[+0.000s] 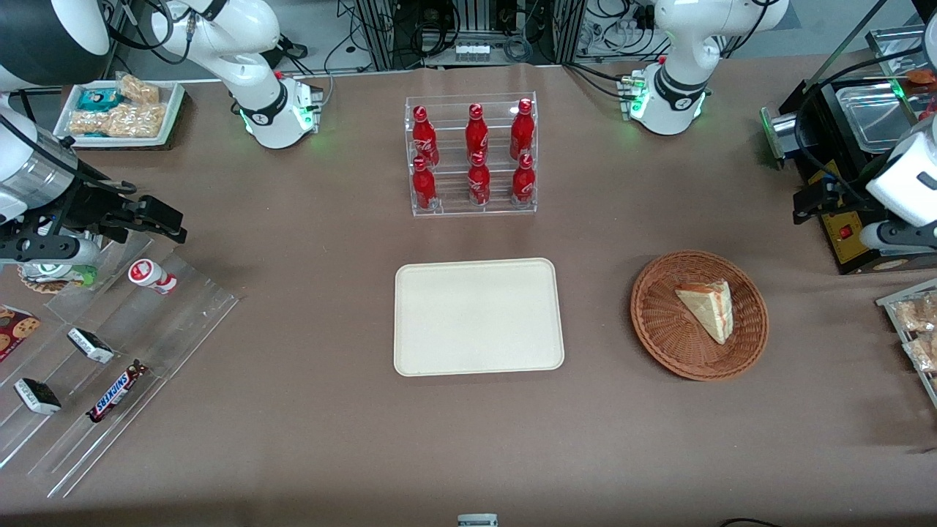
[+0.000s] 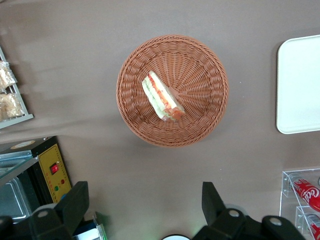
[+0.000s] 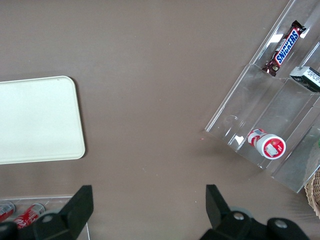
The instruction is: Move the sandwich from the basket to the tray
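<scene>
The sandwich [image 1: 708, 307] [image 2: 162, 97], a pale wedge with red and green filling, lies in the round wicker basket [image 1: 659, 329] [image 2: 200, 75]. The cream tray [image 1: 479, 316] [image 2: 300, 85] [image 3: 37, 120] lies flat beside the basket, toward the parked arm's end, with nothing on it. My left gripper [image 1: 811, 202] [image 2: 145, 200] hovers high above the table, farther from the front camera than the basket and toward the working arm's end. It is open wide, with only bare tablecloth between its fingers [image 2: 75, 205].
A clear rack of red bottles [image 1: 472, 154] [image 2: 305, 192] stands farther from the front camera than the tray. A black appliance [image 1: 842, 146] [image 2: 50, 170] and a rack of wrapped snacks [image 1: 915, 322] sit at the working arm's end. A stepped acrylic rack [image 1: 110, 351] lies at the parked arm's end.
</scene>
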Tool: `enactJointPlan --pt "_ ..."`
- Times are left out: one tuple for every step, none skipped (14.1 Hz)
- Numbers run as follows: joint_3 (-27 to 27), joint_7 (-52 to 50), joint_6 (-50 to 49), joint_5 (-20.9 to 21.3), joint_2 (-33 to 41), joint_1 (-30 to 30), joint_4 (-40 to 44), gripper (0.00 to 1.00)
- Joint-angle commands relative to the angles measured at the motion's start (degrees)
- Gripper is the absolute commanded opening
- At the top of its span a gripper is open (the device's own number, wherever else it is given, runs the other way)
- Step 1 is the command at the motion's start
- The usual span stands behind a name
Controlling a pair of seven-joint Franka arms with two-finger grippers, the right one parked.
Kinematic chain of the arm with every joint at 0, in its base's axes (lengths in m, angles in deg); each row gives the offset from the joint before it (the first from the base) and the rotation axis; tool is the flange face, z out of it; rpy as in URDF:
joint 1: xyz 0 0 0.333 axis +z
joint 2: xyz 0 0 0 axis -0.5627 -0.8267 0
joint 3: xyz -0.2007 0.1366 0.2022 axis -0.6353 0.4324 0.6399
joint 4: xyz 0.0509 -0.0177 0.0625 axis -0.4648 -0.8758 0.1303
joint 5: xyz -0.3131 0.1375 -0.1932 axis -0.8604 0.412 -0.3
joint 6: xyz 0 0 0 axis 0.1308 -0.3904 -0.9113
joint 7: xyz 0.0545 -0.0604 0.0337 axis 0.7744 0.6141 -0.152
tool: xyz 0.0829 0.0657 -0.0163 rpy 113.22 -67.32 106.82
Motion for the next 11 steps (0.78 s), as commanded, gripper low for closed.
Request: enactJointPlan --pt "-0.4 -0.6 5.0 0.3 -2.6 0.3 -2.5 1.0" --pt "-0.3 -0.8 8.1 0.4 -2.9 0.3 -5.2 1.0" --pt "-0.3 -1.2 11.8 0.4 -3.1 0.3 -8.2 1.0" --pt "-0.3 -1.6 16.3 0.4 -3.6 0.4 -11.8 1.0" --pt "-0.3 -2.3 21.3 0.4 -3.9 0.4 -15.7 1.0" --pt "-0.3 -3.4 26.1 0.4 -3.9 0.3 -19.7 1.0" --pt "-0.3 -4.8 30.1 0.4 -4.0 0.4 -22.7 1.0" --pt "-0.3 -6.6 34.2 0.4 -4.4 0.3 -25.4 1.0" --pt "-0.3 -8.9 37.4 0.4 -5.0 0.3 -27.2 1.0" --pt "-0.3 -11.8 39.5 0.4 -5.6 0.1 -28.4 1.0" --pt "-0.3 -16.2 40.9 0.4 -5.8 0.1 -29.3 1.0"
